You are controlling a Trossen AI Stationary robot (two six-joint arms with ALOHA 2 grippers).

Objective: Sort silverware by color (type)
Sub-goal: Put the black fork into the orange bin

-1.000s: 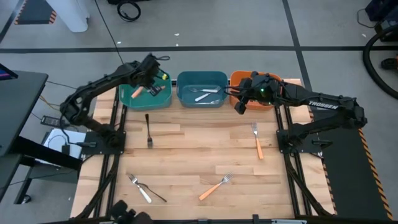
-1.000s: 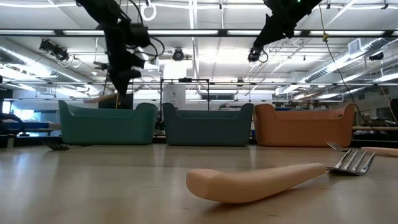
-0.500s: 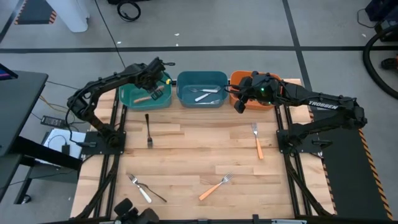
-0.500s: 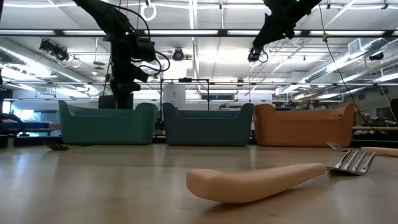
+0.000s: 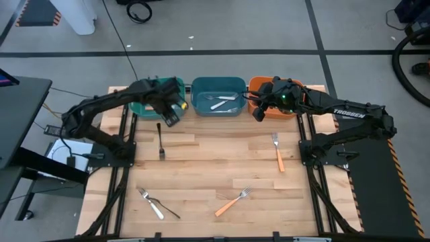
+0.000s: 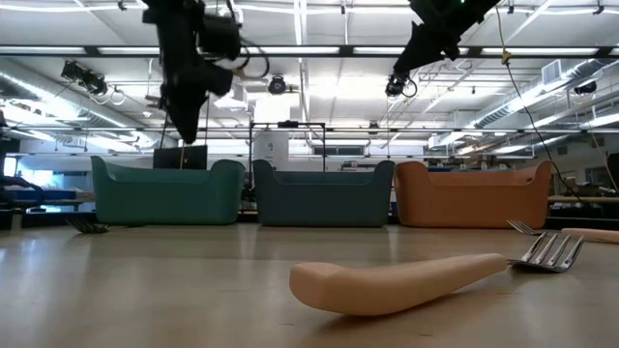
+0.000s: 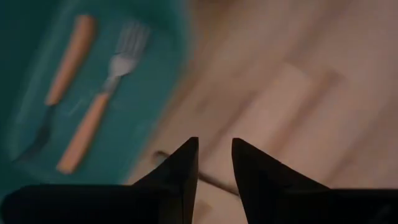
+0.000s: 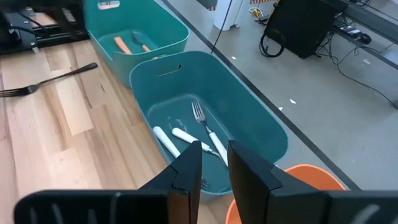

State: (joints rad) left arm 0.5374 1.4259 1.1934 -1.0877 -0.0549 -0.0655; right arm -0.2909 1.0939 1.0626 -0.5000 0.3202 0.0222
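My left gripper (image 5: 169, 117) (image 7: 214, 155) hovers open by a narrow gap at the green bin's (image 5: 144, 106) near right corner, above the far end of a black fork (image 5: 160, 140) (image 7: 163, 156) lying flat on the table. Two orange-handled forks (image 7: 93, 118) lie in the green bin. My right gripper (image 5: 258, 114) (image 8: 214, 155) waits, narrowly open, between the blue bin (image 5: 218, 96) and the orange bin (image 5: 272, 89). Silver forks (image 8: 208, 134) lie in the blue bin. Orange-handled forks (image 5: 277, 152) (image 5: 232, 202) and a silver and a black fork (image 5: 154, 204) lie on the table.
The three bins stand in a row along the table's far edge. The wooden table between the scattered forks is bare. In the low view an orange handle (image 6: 397, 285) lies close to the camera. Beyond the far edge is grey floor with cables.
My left gripper has moved from above the green bin toward the table's near edge and somewhat right, turning as it went; it now hangs over the bare wood beside the bin, above the black fork. The right arm has kept still.
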